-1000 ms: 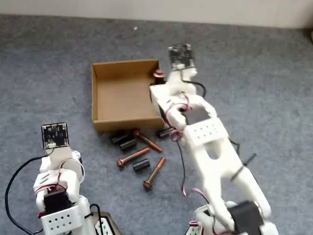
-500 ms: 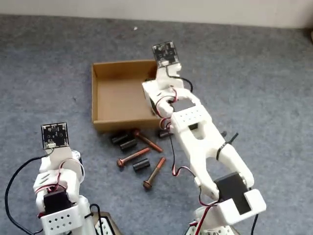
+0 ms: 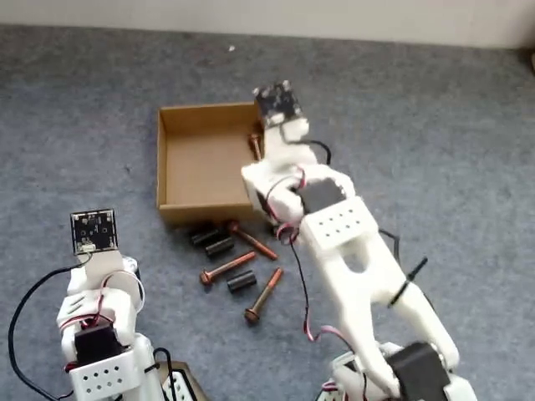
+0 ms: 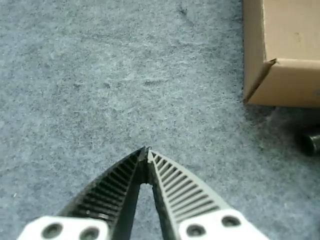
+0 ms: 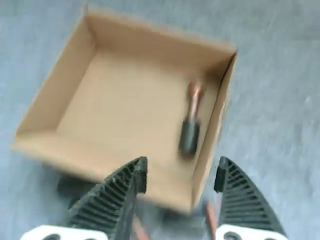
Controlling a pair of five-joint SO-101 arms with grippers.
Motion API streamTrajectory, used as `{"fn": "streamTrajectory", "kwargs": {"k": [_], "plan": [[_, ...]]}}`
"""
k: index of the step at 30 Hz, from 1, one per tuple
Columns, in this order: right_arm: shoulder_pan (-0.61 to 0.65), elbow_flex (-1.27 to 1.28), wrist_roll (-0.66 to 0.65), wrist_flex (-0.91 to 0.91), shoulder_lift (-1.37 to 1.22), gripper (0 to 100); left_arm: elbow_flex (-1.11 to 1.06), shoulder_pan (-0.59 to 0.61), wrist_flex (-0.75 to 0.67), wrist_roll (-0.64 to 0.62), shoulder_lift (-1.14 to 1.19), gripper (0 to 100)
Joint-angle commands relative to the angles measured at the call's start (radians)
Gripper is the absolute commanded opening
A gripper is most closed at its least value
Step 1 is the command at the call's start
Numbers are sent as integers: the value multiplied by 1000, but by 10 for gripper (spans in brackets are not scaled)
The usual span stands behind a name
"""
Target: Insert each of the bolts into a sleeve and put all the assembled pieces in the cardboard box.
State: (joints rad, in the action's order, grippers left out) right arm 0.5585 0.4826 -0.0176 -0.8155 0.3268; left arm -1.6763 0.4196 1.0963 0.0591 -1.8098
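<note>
High view looks steeply down on the desk point(image 3: 468, 125) from behind the arms point(image 3: 359, 251); both wrist views look down from close. All share the cardboard box point(image 3: 192, 213).

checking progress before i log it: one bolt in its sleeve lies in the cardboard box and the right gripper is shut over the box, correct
Not quite: the right gripper is open, jaws spread apart over the cardboard box, as the right wrist view shows. One bolt in its sleeve does lie in the box.
</note>
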Motion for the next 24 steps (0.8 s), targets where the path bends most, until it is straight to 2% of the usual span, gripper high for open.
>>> {"fn": "streamTrajectory", "kwargs": {"k": [1, 12, 15, 19, 24], "plan": [[44, 45, 17, -96, 117, 205, -19, 12, -21, 6, -2, 7], [42, 197, 339, -110, 193, 205, -19, 13, -21, 6, -4, 7], [53, 191, 393, -202, 156, 205, -19, 13, -21, 6, -4, 7], [143, 122, 519, -360, 82, 205, -19, 51, -25, 5, -4, 7], [265, 45, 661, -415, -38, 205, -19, 59, -26, 5, -5, 7]]}}
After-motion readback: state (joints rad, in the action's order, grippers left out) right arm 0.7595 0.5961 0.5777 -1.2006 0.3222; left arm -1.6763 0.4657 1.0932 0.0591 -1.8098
